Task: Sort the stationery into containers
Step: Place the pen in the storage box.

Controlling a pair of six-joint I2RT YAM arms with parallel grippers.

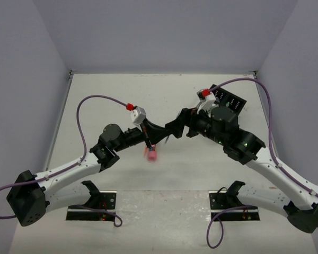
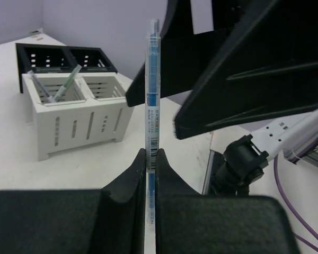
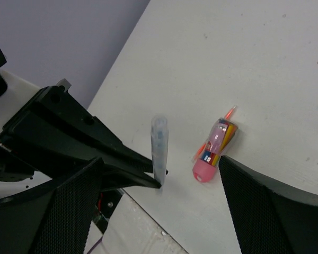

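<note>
My left gripper (image 2: pixel 152 156) is shut on a thin clear pen with blue ink (image 2: pixel 152 90) and holds it by its lower end, above the table. My right gripper (image 3: pixel 160 161) is open, and its two mesh-padded fingers (image 3: pixel 58 211) stand wide on either side of that pen (image 3: pixel 159 148) without touching it. In the top view the two grippers, left (image 1: pixel 161 136) and right (image 1: pixel 176 127), meet at mid-table. A pink capsule-shaped piece (image 3: pixel 214 151) with coloured contents lies on the table below them (image 1: pixel 151 154). The organizer has a white half (image 2: pixel 77 114) with two pens (image 2: pixel 58 87) in one cell, and a black half (image 2: pixel 63 57) behind it.
In the top view the organizer's black half (image 1: pixel 230 101) shows at the back right, partly behind the right arm. Purple cables loop from both arms. Grey walls enclose the table on three sides. The arm base mounts (image 1: pixel 93 203) sit at the near edge.
</note>
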